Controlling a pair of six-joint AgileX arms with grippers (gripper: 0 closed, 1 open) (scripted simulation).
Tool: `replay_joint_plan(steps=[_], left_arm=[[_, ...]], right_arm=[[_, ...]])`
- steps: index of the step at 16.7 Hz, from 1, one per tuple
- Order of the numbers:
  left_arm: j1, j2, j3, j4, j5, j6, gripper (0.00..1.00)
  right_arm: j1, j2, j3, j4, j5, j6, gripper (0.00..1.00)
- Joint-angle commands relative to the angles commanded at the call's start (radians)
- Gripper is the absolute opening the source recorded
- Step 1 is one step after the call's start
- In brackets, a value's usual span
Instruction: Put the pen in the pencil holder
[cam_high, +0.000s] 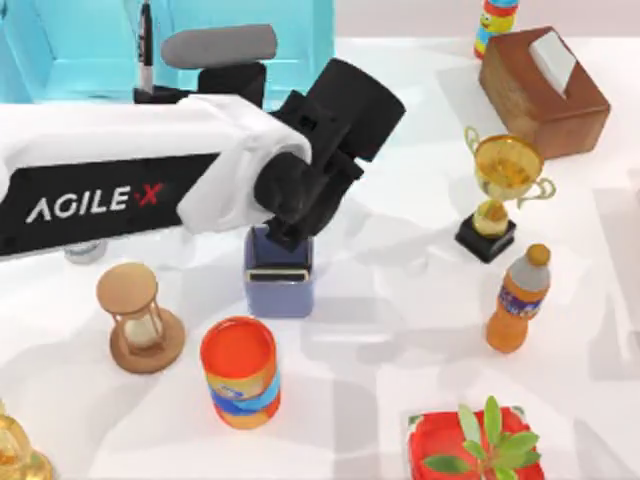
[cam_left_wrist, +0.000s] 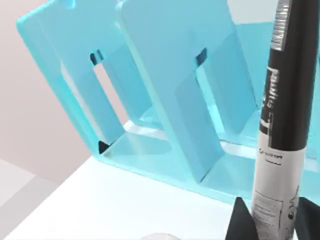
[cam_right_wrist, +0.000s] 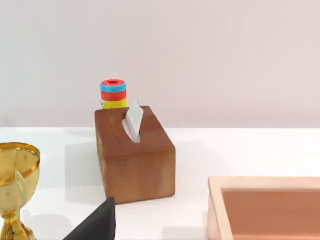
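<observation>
Pen (cam_left_wrist: 280, 135), thin and black with a pale grey-white lower section, stands upright, gripped in the left pincer (cam_left_wrist: 272, 220). Left arm reaches across the white surface (cam_high: 400, 300), its pincer by the turquoise rack, back and left of the small square blue-grey pencil holder (cam_high: 279, 287). Right pincer: cannot tell

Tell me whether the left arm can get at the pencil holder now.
Probably yes: the left gripper hangs back and left of the pencil holder, jaws shut on the pen, with only the arm itself seen between them; hourglass and can stand off to the side.
</observation>
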Motion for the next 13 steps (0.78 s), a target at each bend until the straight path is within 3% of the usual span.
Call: replay_joint_plan(steps=[3, 6, 12, 13], left_arm=[[-0.178, 0.05, -0.011, 0.116, -0.151, -0.107, 0.0], [-0.277, 0.064, -0.01, 0.205, -0.238, -0.194, 0.0], [-0.297, 0.061, -0.004, 0.225, -0.256, -0.214, 0.0], [-0.291, 0.08, -0.009, 0.251, -0.2, -0.21, 0.0]], right_arm=[[0.0, 0.0, 0.0, 0.0, 0.0, 0.0, 1.0], [0.0, 0.0, 0.0, 0.0, 0.0, 0.0, 1.0], [0.0, 0.0, 0.0, 0.0, 0.0, 0.0, 1.0], [0.0, 0.0, 0.0, 0.0, 0.0, 0.0, 1.0]])
